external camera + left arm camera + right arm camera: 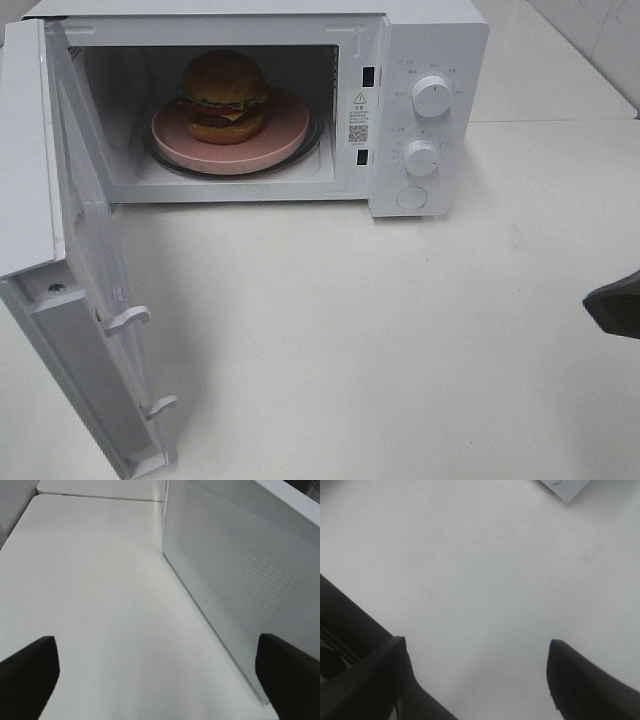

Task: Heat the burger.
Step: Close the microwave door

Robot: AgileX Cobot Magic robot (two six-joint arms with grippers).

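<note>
Burger point(223, 95) on its plate point(285, 130) already inside the microwave point(430, 60) for heating; my left fingers point(27, 672) and right fingers point(585, 680) spread wide, empty; door point(90, 280) beside the left awaits closing.

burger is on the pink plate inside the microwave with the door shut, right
No. The burger is on the pink plate inside the microwave, but the door is swung wide open, not shut; the exterior high view shows it.
</note>
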